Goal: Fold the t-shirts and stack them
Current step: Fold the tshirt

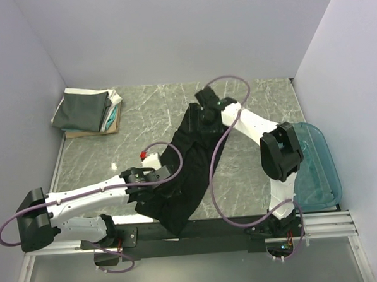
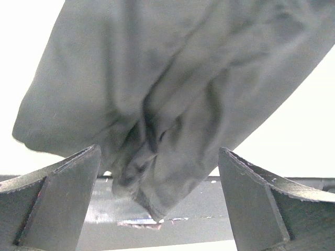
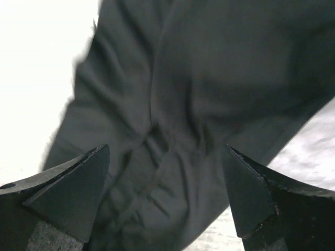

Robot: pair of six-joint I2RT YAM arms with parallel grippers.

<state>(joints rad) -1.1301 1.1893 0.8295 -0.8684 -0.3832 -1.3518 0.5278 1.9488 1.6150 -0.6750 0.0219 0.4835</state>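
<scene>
Although their jaws are spread wide and clamp nothing, the left gripper (image 2: pixel 159 154) and right gripper (image 3: pixel 166 151) each have the black t-shirt (image 1: pixel 187 179) bunched between the fingers; it stretches from one to the other. Far beyond the left gripper, folded t-shirts (image 1: pixel 84 108) lie stacked.

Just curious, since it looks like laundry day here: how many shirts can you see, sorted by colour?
Black t-shirt: 1
Dark grey t-shirt: 1
White t-shirt: 1
Teal t-shirt: 1
Tan t-shirt: 1
Total: 5
</scene>
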